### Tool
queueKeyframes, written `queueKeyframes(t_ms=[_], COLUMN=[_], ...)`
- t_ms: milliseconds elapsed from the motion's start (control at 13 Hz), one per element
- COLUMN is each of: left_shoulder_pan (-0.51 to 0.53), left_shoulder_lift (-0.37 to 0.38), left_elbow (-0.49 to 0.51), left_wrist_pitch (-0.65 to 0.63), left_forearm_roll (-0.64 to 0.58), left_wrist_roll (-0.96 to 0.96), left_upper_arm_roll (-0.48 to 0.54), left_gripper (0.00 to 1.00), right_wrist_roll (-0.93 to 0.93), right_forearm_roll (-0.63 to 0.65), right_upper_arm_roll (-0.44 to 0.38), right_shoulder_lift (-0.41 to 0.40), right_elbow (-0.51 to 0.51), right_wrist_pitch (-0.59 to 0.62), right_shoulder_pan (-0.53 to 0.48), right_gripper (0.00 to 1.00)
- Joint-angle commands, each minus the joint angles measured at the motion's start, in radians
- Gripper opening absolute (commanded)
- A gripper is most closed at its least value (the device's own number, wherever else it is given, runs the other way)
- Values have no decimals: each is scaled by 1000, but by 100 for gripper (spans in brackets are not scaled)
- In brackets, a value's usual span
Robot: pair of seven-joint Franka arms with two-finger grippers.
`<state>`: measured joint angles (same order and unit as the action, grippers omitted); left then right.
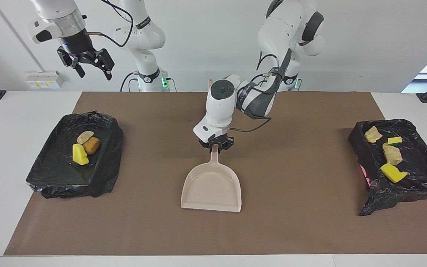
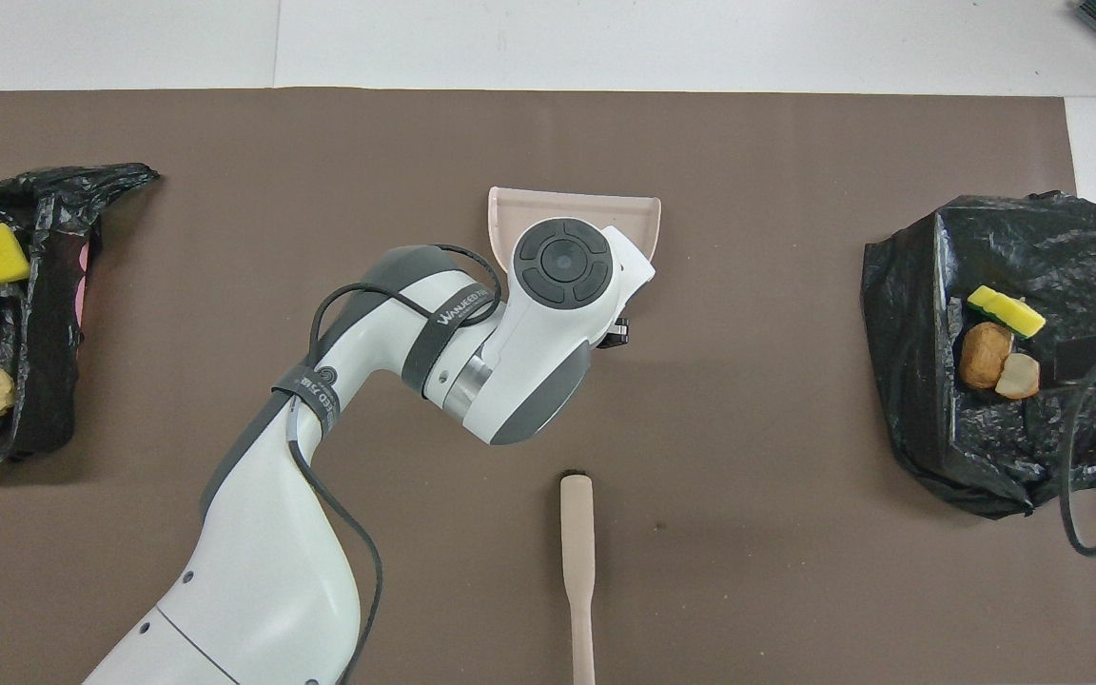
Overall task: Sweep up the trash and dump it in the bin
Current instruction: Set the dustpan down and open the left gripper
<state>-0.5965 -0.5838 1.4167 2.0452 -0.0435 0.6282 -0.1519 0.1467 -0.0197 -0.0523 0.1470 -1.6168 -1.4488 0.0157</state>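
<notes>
My left gripper (image 1: pixel 215 145) is shut on the handle of the pink dustpan (image 1: pixel 211 187), which lies level over the middle of the brown mat with nothing in it, its mouth pointing away from the robots. From overhead the arm covers the handle and only the pan's rim (image 2: pixel 575 201) shows. The trash lies in two black-lined bins. Yellow (image 1: pixel 80 154), orange-brown (image 1: pixel 91 145) and beige (image 1: pixel 85 137) scraps sit in the bin (image 1: pixel 56 167) at the right arm's end. Several more (image 1: pixel 392 154) lie in the bin (image 1: pixel 384 196) at the left arm's end. My right gripper (image 1: pixel 87 65) waits open, high in the air.
A wooden-handled brush (image 2: pixel 577 561) lies on the mat nearer to the robots than the dustpan, its bristle end toward the pan. The brown mat (image 1: pixel 310 222) covers most of the white table.
</notes>
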Motion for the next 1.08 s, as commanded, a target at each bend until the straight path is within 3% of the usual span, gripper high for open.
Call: queueKeyframes(t_ms=[0,154,384,538,691,768,998], left_shoulder_pan=[-14,-12,-5,0,20,46,125], left_shoulder_lift=[-8,-4,-4,1,25,50,183], left_elbow=[-18,8,10,11,21,30,135], left_wrist_pitch=[41,49,43,39,20,7,-13], left_forearm_roll=[-9,-9,-19,-29,-30,-30,-29], left_wrist_roll=[47,47,44,39,30,12,-166], left_upper_arm_roll=[12,12,12,14,18,18,23], left_gripper=[0,0,62,76,84,96,100], right_wrist_roll=[-27,-27,-27,-27,-27,-27,-27], right_forearm_roll=[-8,-8,-8,-8,-6,-8,-6], right_upper_arm_roll=[6,6,8,8,6,8,6], right_shoulder_lift=[17,19,19,19,17,19,19], right_elbow=[-15,-15,-15,-15,-15,-15,-15], right_wrist_pitch=[11,11,11,11,11,11,11], right_shoulder_pan=[-14,-14,-14,-14,-14,-14,-14], right_gripper=[100,100,100,100,100,100,100])
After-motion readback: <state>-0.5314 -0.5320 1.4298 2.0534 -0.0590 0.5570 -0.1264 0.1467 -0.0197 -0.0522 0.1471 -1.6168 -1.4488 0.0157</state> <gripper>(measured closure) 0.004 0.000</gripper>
